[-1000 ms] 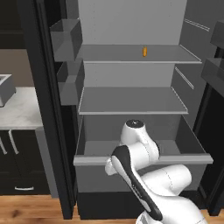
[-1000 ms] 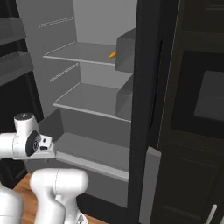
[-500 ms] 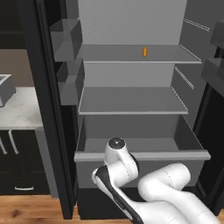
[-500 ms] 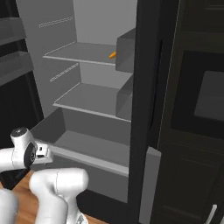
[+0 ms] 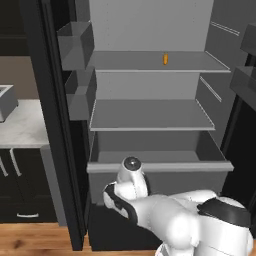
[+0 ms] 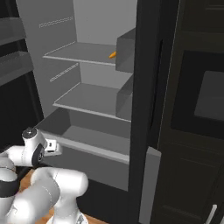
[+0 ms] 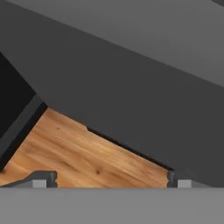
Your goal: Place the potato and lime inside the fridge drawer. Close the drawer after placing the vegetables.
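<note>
Wide plain light-grey box drawer pulled open, flat handleless front. Gripper low just before front, jaws wide apart.

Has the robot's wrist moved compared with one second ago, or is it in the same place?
Yes. In the left base view the wrist has gone down and left: earlier it was above the front edge of the fridge drawer, now it is before the drawer's front face.

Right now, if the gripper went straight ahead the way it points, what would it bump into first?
Probably the flat grey front of the fridge drawer, which sits straight ahead of the gripper, above the wooden floor. Depth is unclear.
</note>
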